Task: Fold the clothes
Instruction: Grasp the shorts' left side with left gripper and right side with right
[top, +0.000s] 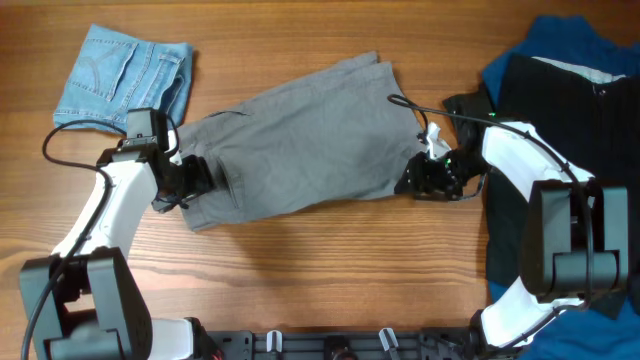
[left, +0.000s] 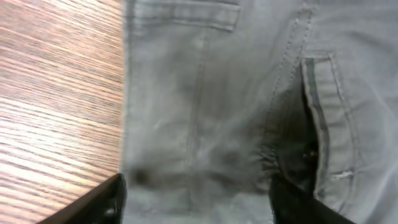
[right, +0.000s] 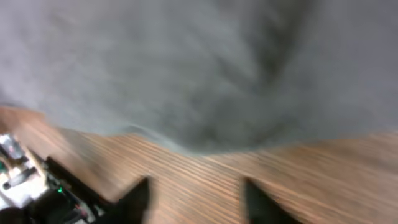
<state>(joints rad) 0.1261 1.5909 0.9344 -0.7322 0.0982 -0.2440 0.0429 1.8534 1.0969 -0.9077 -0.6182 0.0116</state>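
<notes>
The grey shorts (top: 300, 140) are lying spread slantwise across the middle of the table (top: 330, 270), the denim shorts (top: 125, 75) near their upper left end and the dark garments (top: 560, 90) well apart at the right. The step in hand is probably taking hold of the two ends for a fold. To do it well, each tool should be biting well in from the edge, so the cloth does not slip out. Both should then be lifting together and carrying the cloth across evenly, so no crease is dragged in. The left tool (top: 190, 178) is hovering over the left end with its fingers (left: 112, 200) wide apart, grey cloth beside a pocket lying between them. Whether they are pressing on it I cannot tell. The right tool (top: 425, 180) is also standing apart, its fingers (right: 140, 199) poised over bare wood just beside the lower right edge and holding nothing. That view is blurring.
</notes>
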